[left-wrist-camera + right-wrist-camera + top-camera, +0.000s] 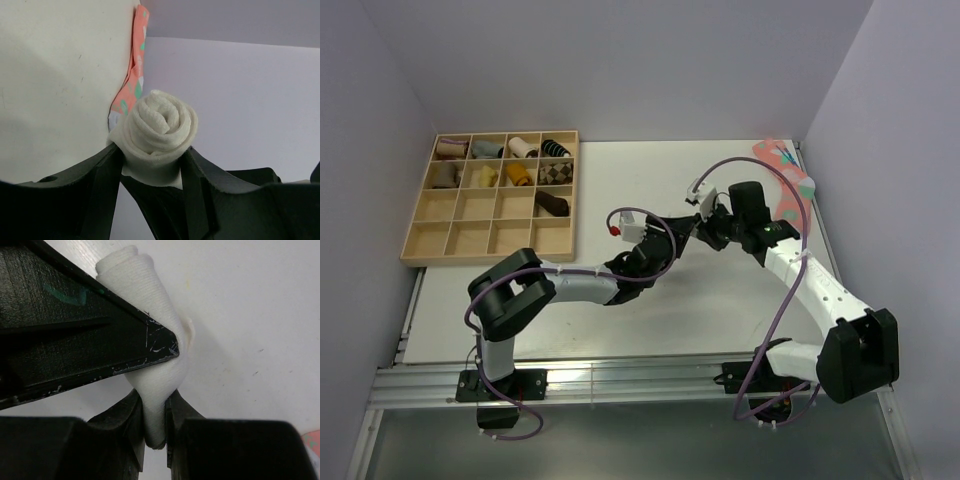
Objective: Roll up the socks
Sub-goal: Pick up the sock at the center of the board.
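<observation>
Now open left fingers (pixel 100 185) surround and right fingers (pixel 125 430) pinch the socks (pixel 160 130); tray (pixel 470 236) holds sock rolls (pixel 520 175).

Looks like a robotics lab cell. Boxed in by plain pale panels (pixel 620 60) on three sides of a white table (pixel 620 180). Fitted with a left arm (pixel 575 280) and a right arm (pixel 815 290) bolted along an aluminium rail (pixel 620 378), loose purple cabling (pixel 782 320), and a wooden sorting tray (pixel 485 258) of sock rolls (pixel 518 175).
</observation>
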Robot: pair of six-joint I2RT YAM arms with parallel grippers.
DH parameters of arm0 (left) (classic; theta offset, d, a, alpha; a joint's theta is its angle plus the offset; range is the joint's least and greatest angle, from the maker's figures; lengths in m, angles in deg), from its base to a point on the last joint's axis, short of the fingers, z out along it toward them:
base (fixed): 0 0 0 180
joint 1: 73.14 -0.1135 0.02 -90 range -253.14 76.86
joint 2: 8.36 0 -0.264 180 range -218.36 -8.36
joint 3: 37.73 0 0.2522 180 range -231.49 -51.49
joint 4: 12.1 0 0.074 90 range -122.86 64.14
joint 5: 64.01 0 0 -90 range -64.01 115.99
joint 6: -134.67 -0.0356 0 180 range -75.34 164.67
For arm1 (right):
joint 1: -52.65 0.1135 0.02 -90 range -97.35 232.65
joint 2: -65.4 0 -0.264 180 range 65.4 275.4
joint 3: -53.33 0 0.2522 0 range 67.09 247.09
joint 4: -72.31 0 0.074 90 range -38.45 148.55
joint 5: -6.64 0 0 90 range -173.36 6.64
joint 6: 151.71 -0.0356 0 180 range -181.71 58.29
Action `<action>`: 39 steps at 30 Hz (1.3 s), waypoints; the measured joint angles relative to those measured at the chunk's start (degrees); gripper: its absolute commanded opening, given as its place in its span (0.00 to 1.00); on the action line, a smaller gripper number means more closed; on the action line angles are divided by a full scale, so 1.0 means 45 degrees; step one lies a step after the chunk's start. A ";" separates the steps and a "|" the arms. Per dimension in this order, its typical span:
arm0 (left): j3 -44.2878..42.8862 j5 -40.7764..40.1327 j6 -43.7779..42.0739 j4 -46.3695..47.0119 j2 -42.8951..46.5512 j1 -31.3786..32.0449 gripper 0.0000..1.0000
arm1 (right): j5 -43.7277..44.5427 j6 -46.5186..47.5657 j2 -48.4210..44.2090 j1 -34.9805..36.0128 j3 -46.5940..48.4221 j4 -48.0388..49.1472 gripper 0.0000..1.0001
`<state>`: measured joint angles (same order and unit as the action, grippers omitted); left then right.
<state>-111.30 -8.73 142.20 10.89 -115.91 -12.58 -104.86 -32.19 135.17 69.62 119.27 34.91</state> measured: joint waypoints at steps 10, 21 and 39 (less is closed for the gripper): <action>0.0000 0.0559 -0.0233 -0.0058 -0.0019 -0.0078 0.53 | -0.0262 0.0879 -0.0151 0.0005 0.0000 -0.0690 0.00; 0.0000 0.1511 -0.0500 0.0000 -0.0019 -0.0301 0.40 | -0.0729 0.1996 -0.0189 0.0005 0.0350 -0.1685 0.00; 0.0466 0.2773 -0.1477 0.1263 -0.0019 -0.0699 0.00 | -0.0845 0.2059 -0.0141 0.0010 0.0748 -0.2336 0.39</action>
<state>-109.20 3.75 135.56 16.58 -116.00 -15.73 -108.66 -22.92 134.54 69.67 122.64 24.40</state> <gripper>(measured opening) 0.367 0.331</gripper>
